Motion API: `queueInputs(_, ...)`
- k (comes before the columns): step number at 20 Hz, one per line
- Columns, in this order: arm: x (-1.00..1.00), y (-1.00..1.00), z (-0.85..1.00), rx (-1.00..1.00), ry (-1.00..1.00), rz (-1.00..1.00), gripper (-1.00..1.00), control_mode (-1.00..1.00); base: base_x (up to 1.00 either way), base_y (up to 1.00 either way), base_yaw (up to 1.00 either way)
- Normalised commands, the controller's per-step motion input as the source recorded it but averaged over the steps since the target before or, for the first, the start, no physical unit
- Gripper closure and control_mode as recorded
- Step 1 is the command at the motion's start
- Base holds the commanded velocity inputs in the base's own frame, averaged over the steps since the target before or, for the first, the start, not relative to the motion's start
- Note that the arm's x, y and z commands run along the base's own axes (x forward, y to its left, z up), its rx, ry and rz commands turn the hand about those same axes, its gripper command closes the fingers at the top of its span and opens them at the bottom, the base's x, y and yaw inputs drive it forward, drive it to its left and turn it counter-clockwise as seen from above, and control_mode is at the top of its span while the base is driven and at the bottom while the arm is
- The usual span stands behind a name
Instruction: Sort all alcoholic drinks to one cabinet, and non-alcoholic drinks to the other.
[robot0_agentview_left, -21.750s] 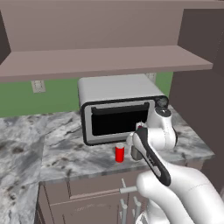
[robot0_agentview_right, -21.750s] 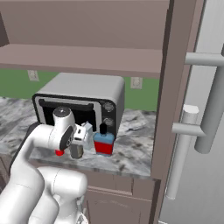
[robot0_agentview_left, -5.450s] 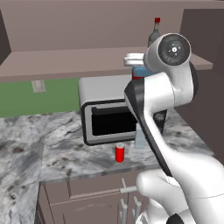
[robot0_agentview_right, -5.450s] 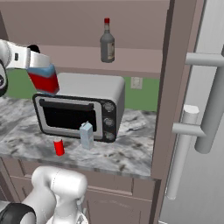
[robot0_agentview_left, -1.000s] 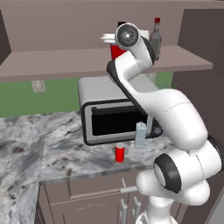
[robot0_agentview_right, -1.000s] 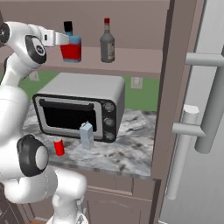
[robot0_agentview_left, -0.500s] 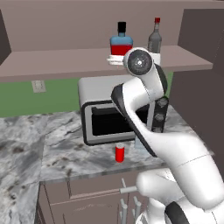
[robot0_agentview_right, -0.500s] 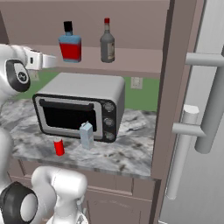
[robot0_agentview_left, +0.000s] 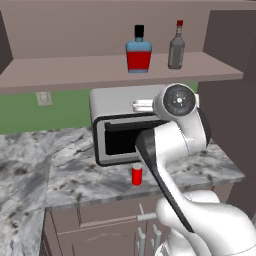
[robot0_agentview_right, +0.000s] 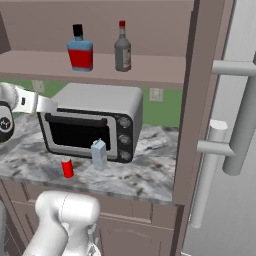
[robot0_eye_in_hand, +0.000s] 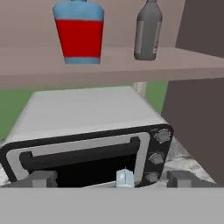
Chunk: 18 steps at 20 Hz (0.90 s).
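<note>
Squat red-filled bottle with blue top (robot0_agentview_left: 138, 50) stands upright on open cabinet shelf (robot0_agentview_left: 75, 70), slim grey bottle with red cap (robot0_agentview_left: 175, 47) near it, apart. Toaster oven (robot0_agentview_right: 90, 125) on marble counter (robot0_agentview_right: 145, 175) below shelf. Small red can (robot0_agentview_left: 136, 175) on counter in front of oven door; pale-blue container (robot0_agentview_right: 98, 155) stands beside can, apart. Gripper (robot0_eye_in_hand: 111, 180) faces oven, level with its top, jaws spread wide, holding nothing

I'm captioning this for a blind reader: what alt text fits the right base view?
Two bottles, a red-filled bottle and a grey bottle, stand side by side on a shelf above a toaster oven. In front of it, a small red can and a pale-blue container stand on the marble counter.
</note>
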Motion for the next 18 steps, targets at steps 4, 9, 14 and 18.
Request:
queueInputs(4,-0.55,0.00,-0.81,0.01,0.33,0.00,-1.00,-1.00,0.00,0.00,0.00)
queueInputs(9,-0.30,0.00,-0.88,0.00,0.30,0.00,-1.00,-1.00,0.00,0.00,0.00)
queueInputs(14,-0.05,0.00,-0.66,0.03,0.29,0.00,-1.00,-1.00,0.00,0.00,0.00)
queueInputs(18,0.04,0.00,-0.38,0.05,0.34,0.00,-1.00,-1.00,0.00,0.00,0.00)
